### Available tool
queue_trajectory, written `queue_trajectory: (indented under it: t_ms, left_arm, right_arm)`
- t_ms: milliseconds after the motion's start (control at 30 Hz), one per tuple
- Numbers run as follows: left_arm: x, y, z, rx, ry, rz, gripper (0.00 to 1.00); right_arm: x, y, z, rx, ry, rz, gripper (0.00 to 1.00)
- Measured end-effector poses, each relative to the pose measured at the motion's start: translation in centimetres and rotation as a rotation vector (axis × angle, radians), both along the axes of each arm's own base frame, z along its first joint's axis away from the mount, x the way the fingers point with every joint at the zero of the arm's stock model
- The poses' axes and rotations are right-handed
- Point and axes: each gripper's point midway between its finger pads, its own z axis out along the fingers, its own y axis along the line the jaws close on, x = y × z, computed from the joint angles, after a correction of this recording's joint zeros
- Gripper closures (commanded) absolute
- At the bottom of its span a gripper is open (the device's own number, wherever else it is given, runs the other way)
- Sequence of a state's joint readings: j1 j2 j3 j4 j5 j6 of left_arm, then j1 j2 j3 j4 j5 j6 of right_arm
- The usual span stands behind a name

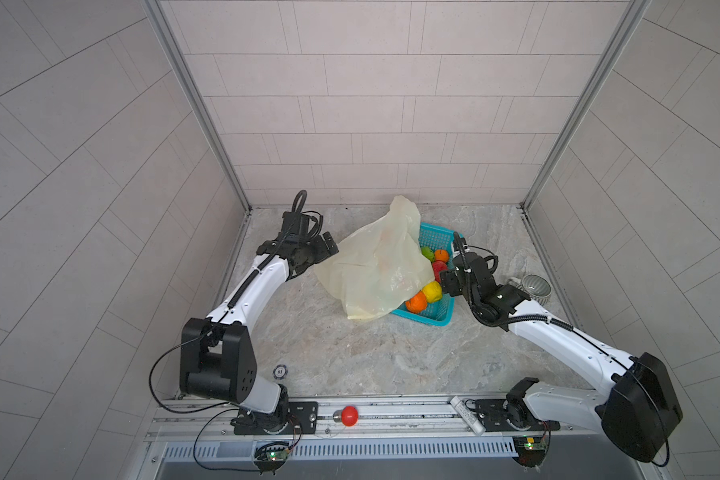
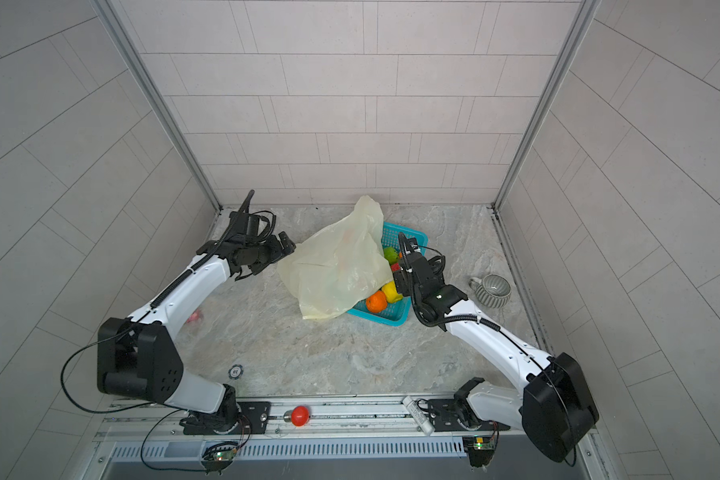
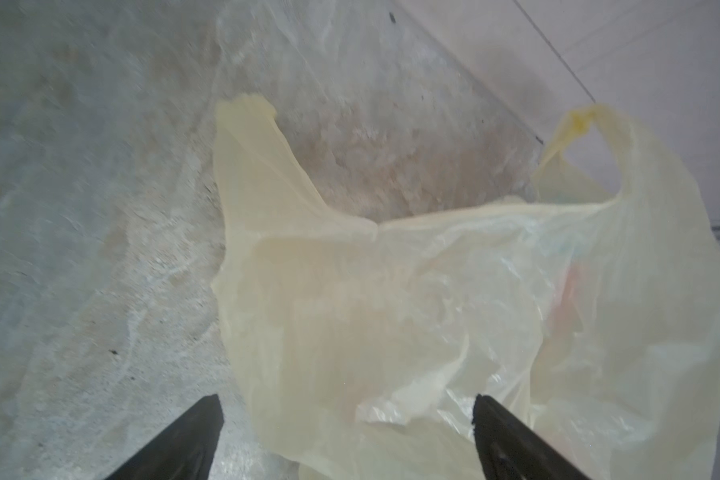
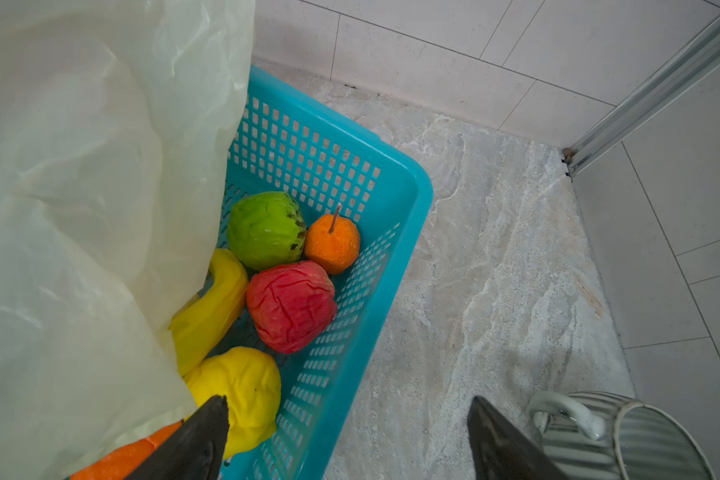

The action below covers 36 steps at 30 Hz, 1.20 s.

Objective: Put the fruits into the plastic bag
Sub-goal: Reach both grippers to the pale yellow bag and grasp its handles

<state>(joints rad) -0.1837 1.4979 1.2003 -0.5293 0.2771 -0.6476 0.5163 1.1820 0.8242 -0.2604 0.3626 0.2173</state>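
Top views, table [image 1: 350,353]: a marbled grey surface is shown in both top views, walled in by pale tiles.
Plastic bag [image 1: 375,266]: it is draped, crumpled, over the left part of the basket and down onto the table. Two loop handles are seen in the left wrist view, one of them raised toward the back wall.
Basket [image 4: 308,162]: teal mesh, set toward the back of the table. Its left part is hidden under the plastic bag.
Left pincer [image 3: 346,407]: spread wide, with nothing pinched. It is held at the plastic bag's left edge, and bag film is seen between the fingers.
Right pincer [image 4: 350,411]: spread wide, with nothing pinched. It is held above the basket's right rim, with one finger over the yellow ball and the other near the mug.
Mug [image 1: 535,286]: grey, ribbed and upright, set on the table right of the basket and apart from it.
Fruits: all those seen lie in the basket, some partly under the bag's film. They are the banana [image 4: 208,316], red ball [image 4: 289,305], green ball [image 4: 265,230], yellow ball [image 4: 242,386], orange ball [image 1: 416,302] and small stemmed orange [image 4: 333,245].
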Motion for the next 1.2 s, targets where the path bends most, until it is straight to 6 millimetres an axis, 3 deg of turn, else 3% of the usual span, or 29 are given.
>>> queue_trajectory:
  t_ms: [100, 267, 533, 600, 767, 800, 1000, 1100, 1200]
  left_arm:
    - [-1.9, -1.5, -0.8, -0.014, 0.072, -0.047, 0.00]
    - [-4.1, -2.4, -1.8, 0.002, 0.153, -0.088, 0.06]
    - [-5.1, -4.7, -3.1, 0.003, 0.203, -0.159, 0.31]
    - [-5.2, -5.5, -3.6, 0.001, 0.220, -0.176, 0.43]
    - [-5.1, -7.2, -4.6, 0.007, 0.247, -0.214, 0.99]
    - [-5.0, -7.4, -4.6, 0.011, 0.244, -0.225, 1.00]
    - [-3.9, -8.2, -1.7, 0.058, 0.144, -0.312, 1.00]
    - [-3.7, -8.0, 1.0, 0.141, 0.026, -0.392, 1.00]
    - [-5.0, -8.1, 4.9, 0.244, -0.136, -0.511, 1.00]
  right_arm:
    - [-0.1, -0.1, 0.4, 0.003, -0.011, 0.001, 0.12]
    - [-0.1, -0.1, 0.5, 0.004, -0.012, 0.000, 0.12]
    - [-0.5, -0.4, 1.1, 0.011, -0.033, -0.004, 0.12]
    - [-0.6, -0.5, 1.4, 0.016, -0.042, -0.005, 0.12]
    - [-0.8, -0.6, 2.0, 0.025, -0.058, -0.005, 0.12]
    - [-0.8, -0.6, 2.1, 0.026, -0.060, -0.005, 0.12]
    - [-1.3, -0.9, 2.8, 0.035, -0.069, -0.008, 0.12]
    - [-1.5, -1.0, 3.6, 0.044, -0.075, -0.011, 0.12]
    - [-1.4, -1.0, 5.1, 0.072, -0.089, -0.016, 0.11]
